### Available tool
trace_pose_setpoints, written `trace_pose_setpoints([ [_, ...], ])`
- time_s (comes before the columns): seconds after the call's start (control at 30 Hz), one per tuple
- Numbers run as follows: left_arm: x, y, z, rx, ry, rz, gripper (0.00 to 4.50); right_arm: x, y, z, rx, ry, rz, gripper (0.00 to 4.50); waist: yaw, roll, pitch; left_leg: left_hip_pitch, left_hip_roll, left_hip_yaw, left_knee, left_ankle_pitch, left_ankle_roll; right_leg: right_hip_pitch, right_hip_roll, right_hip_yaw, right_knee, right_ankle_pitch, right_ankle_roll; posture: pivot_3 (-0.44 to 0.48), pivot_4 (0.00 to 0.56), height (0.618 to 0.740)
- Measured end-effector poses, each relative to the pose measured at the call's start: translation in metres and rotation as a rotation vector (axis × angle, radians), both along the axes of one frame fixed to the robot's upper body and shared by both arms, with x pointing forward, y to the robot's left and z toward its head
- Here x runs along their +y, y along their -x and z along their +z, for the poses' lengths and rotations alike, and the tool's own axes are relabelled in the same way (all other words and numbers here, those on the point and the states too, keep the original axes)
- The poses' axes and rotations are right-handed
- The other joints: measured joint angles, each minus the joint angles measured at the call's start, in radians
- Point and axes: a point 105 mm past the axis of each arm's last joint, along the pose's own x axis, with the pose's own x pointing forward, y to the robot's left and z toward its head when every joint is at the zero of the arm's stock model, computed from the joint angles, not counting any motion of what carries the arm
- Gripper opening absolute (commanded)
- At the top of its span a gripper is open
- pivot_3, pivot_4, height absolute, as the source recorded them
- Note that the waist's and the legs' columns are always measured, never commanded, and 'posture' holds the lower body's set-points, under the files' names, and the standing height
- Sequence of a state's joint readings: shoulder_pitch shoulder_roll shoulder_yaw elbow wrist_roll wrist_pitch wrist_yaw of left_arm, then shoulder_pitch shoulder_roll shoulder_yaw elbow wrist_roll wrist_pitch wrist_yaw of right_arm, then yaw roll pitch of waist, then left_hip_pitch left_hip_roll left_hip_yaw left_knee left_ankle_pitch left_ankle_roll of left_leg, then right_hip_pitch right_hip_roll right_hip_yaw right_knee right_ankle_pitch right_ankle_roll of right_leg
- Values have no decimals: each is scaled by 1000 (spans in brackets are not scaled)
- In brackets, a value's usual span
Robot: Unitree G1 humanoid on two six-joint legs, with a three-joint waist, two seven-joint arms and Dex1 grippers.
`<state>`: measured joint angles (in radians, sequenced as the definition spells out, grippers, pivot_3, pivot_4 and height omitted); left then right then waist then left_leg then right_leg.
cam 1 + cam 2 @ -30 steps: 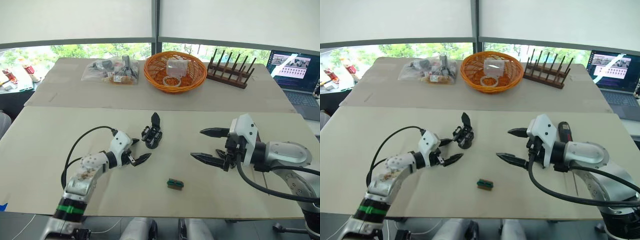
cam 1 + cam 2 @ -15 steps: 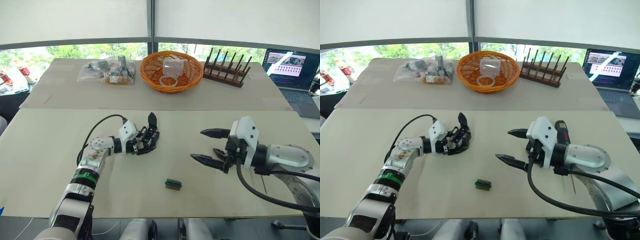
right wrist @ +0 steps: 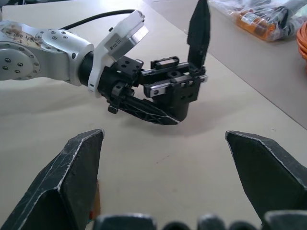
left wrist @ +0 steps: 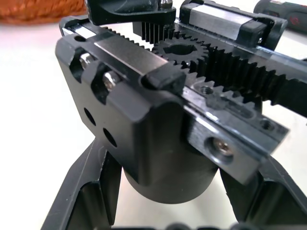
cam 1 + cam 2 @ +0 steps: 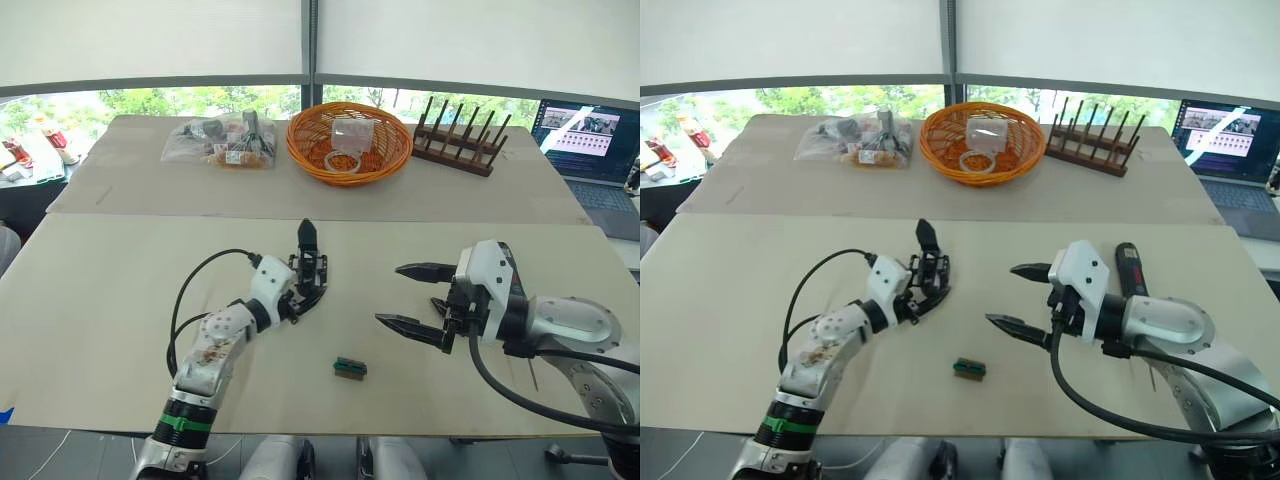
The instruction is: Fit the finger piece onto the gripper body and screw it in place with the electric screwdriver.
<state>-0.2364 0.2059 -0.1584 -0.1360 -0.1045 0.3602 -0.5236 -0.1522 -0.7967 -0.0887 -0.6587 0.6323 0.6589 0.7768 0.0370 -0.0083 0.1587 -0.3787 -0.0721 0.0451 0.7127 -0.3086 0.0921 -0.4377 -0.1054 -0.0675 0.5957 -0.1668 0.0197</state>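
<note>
1. Black fingers of the left gripper [image 5: 923, 297] are pinched on the round base of the gripper body [image 3: 173, 90], holding it just above the near table [image 5: 90, 300].
2. The body's one pointed finger stands upright, and its toothed racks and centre gear face the left wrist camera.
3. The right gripper [image 5: 408, 297] hovers over the table, well apart from the body and pointing toward it, its two fingers spread wide with nothing between them.
4. The electric screwdriver [image 5: 1129, 269] lies on the table beside the right forearm, partly hidden by it.
5. A small green-brown block [image 5: 349, 368] lies on the table nearer the front edge, between the two arms.
6. An orange basket [image 5: 350, 140], a wooden rack [image 5: 458, 143] and a bag of parts [image 5: 222, 142] sit on the far table.
</note>
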Motion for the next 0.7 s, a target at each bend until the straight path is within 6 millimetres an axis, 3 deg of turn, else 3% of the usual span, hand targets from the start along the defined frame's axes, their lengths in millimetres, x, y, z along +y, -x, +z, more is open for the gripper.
trace_pose_setpoints([
  [0.07,-3,2,-8,18,-17,32,2341,1,0,1,-4,1,4,4500,1,0,0,-1,0,0,0,0,0,-1,0,0,0,0,0,0,150,740],
  [0.2,3,3,-18,45,-33,62,4265,1,-1,2,-6,1,8,4500,0,0,0,0,1,0,0,0,0,-1,1,1,1,0,0,0,150,740],
  [0.23,4,3,-18,44,-35,60,4462,1,-1,2,-7,1,10,4500,0,0,0,0,1,0,0,0,0,-1,0,1,1,0,0,0,150,740],
  [0.7,47,14,-20,57,-153,-242,4462,-4,1,-2,11,20,0,4500,0,0,0,0,0,0,0,0,1,-1,0,0,0,0,-1,0,150,740],
])
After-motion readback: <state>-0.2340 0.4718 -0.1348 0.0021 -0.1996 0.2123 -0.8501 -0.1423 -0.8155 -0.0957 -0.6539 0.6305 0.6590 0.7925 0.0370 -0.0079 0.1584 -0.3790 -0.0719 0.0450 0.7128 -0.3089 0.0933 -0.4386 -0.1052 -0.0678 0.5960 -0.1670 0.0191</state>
